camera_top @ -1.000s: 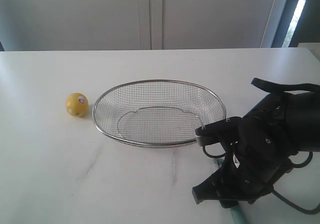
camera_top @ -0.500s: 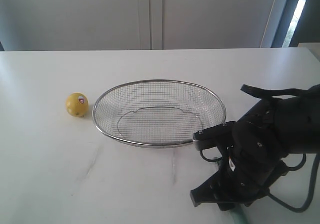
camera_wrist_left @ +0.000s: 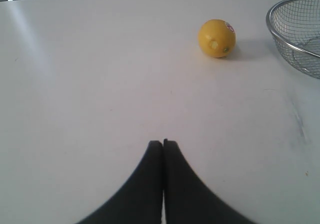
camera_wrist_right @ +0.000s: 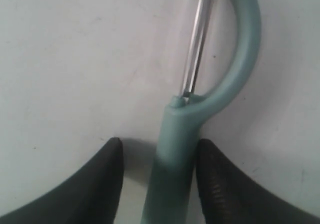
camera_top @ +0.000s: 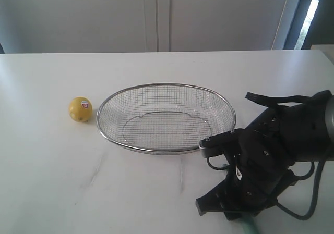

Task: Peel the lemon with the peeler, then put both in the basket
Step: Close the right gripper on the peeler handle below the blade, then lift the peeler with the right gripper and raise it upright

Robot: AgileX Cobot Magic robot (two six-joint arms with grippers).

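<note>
One slim teal-handled peeler (camera_wrist_right: 175, 134) with a looped metal head, mostly hidden under the right arm (camera_top: 282, 156).
Only its handle end is seen at the exterior view's lower edge. The right gripper (camera_wrist_right: 159, 149) is spread astride the handle, a gap being left at one pad. The left gripper (camera_wrist_left: 163, 145) is clenched on nothing. The small yellow lemon (camera_top: 80, 109) is set just beside the oval silver wire-mesh basket (camera_top: 151, 150), bare white table (camera_top: 52, 182) lying around both.
</note>
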